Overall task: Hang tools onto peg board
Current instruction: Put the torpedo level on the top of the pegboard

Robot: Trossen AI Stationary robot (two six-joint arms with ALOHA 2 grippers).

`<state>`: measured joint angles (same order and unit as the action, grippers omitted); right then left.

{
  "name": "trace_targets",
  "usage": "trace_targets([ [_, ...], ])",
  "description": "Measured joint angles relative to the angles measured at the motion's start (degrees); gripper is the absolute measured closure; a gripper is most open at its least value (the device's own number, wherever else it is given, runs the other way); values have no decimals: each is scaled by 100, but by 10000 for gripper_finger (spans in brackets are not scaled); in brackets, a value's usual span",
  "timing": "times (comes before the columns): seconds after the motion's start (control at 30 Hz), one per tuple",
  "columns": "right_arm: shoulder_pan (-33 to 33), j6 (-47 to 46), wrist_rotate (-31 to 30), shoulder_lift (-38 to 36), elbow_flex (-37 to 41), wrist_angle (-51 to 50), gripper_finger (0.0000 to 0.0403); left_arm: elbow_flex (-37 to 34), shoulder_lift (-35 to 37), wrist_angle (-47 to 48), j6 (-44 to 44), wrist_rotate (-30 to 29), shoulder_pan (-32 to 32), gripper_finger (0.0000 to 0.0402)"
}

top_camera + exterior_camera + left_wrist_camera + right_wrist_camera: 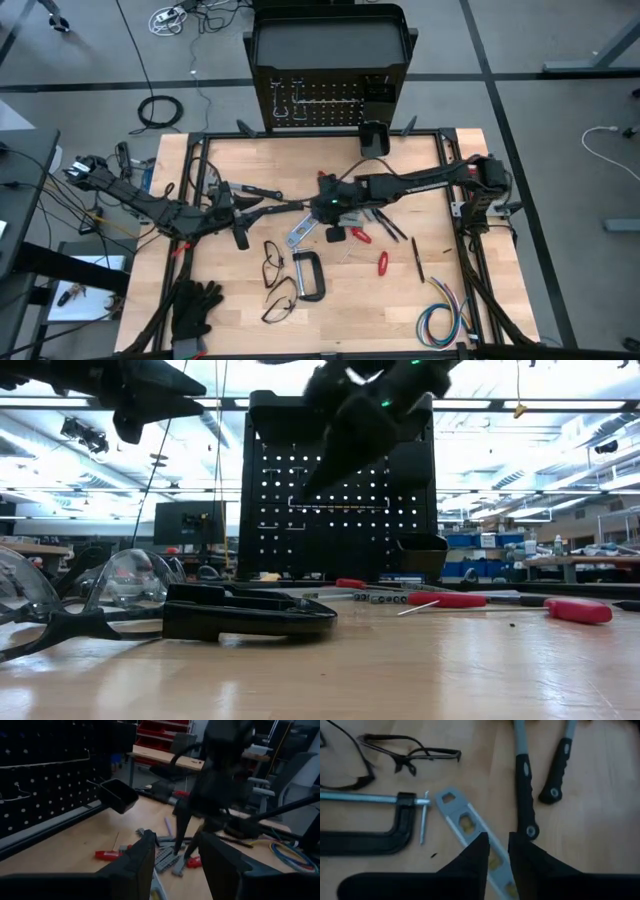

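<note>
Clear plastic safety glasses (70,595) lie nearest the low view. Right gripper (499,851), fingers narrowly parted and empty, hovers over the silver flat level (470,830) at table centre. Black-handled hammers (525,785) and black C-clamp (310,275) remain unhung. Upright black perforated peg board (325,100) stands at twelve o'clock. Left gripper (175,860), at nine o'clock, open.

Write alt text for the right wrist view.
The right gripper, fingers slightly apart, hovers over a silver flat bar tool on the wooden table. Beside it lie a C-clamp, two black-handled hammers and safety glasses.
</note>
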<state>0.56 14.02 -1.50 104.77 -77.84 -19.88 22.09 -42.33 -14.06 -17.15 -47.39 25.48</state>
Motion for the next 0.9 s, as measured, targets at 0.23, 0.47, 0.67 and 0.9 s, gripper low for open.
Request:
trace_targets([
  [0.23, 49, 785, -26, 1008, -1284, -1220, 278, 0, 0, 27, 22, -49, 13, 250],
  [0.47, 151, 1153, -721, 1628, -1583, -1659, 232, 0, -1, 338, 55, -49, 13, 250],
  [0.67, 267, 1026, -381, 1808, -1583, -2081, 173, 0, 0, 484, 72, -49, 13, 250],
  [0.9, 375, 941, 186, 1795, -1587, -2123, 128, 0, 0, 403, 379, -77, -93, 250],
])
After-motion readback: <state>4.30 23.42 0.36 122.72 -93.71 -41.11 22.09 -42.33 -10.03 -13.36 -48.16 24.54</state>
